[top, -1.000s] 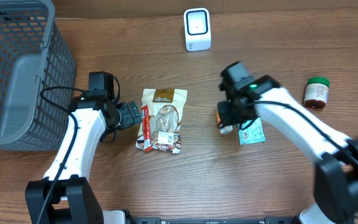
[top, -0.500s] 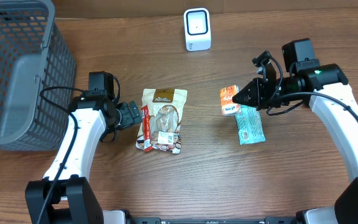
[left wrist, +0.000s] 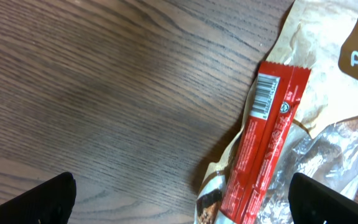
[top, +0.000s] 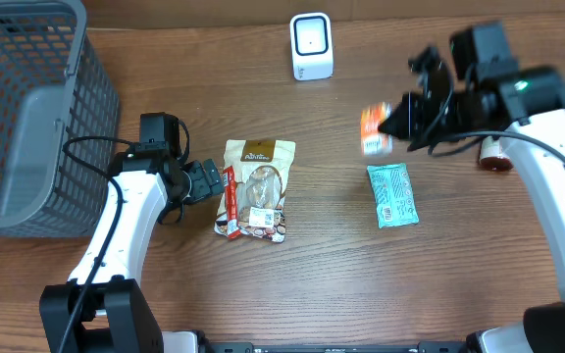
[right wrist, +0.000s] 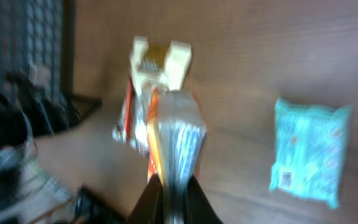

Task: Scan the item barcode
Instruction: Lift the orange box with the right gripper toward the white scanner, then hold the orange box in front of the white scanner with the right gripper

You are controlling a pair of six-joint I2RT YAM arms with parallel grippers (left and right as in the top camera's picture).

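The left jaws rest spread wide beside the red bar (left wrist: 267,137) on the snack pouch (top: 256,186), holding nothing. Right of the scanner (top: 311,46) and a little nearer the front, the right jaws pinch one end of the orange packet (top: 375,130), which sticks out leftward from them, clear of the table (blurred, so its barcode cannot be found). It would be best to face the code squarely at the scanner window, hold steady, and keep the pinch off the code.
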